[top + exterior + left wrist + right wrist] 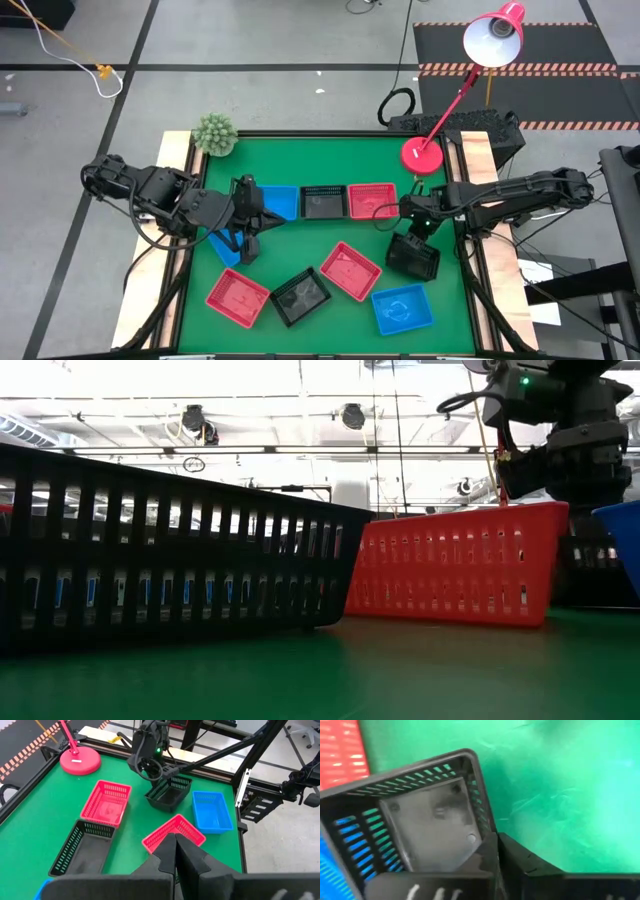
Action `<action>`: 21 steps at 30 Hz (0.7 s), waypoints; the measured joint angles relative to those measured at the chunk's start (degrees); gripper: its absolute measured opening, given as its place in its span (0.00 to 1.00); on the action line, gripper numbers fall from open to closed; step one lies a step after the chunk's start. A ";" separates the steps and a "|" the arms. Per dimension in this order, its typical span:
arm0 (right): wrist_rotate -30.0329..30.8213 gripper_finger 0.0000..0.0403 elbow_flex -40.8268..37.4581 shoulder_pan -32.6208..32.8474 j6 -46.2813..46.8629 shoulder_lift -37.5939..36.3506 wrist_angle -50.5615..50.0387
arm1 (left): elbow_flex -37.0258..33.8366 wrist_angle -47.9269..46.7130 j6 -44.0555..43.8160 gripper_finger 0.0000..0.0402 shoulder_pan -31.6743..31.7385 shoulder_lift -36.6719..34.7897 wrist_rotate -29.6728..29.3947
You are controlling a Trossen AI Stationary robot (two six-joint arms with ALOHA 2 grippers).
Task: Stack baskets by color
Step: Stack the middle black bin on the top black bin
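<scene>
Several baskets are spread over the green table (300, 150). A blue (280, 202), a black (323, 201) and a red one (372, 200) stand in a row at the far side. Two red baskets (238, 297) (350, 270), a black (300, 297) and a blue (402, 308) lie nearer. My right gripper (497, 840) is shut on another black basket (412, 255) at the table's right. My left gripper (175, 840) hangs shut above the table's left part with nothing between its fingers. Below it, a third blue basket (224, 248) is partly hidden. My right gripper pinches one side wall (482, 812) of the black basket at its rim, between its two fingers, slanting down from above. The fingers themselves hide the exact place. I cannot tell whether the basket is clear of the table.
A red lamp stands with its round base (422, 155) at the table's far right corner, and its head (495, 35) reaches beyond the table. A small green plant (214, 133) sits at the far left corner. Wooden rails (170, 160) run along both sides.
</scene>
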 joint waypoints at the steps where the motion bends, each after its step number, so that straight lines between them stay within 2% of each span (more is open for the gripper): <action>1: -0.58 0.01 0.00 0.01 0.17 0.00 -0.01 | 0.00 0.00 -0.03 0.01 0.00 0.02 0.00; 6: -3.28 0.00 0.88 0.75 1.04 0.00 -0.63 | 0.00 0.00 -0.01 0.01 0.00 0.00 0.00; 16: -1.67 0.00 7.66 1.53 1.88 -0.02 -3.67 | 0.00 -0.92 0.12 0.01 0.35 0.00 -0.61; 21: -2.97 0.02 8.11 2.82 -0.55 -0.35 -4.27 | 0.00 -1.04 0.99 0.01 0.70 0.00 -0.61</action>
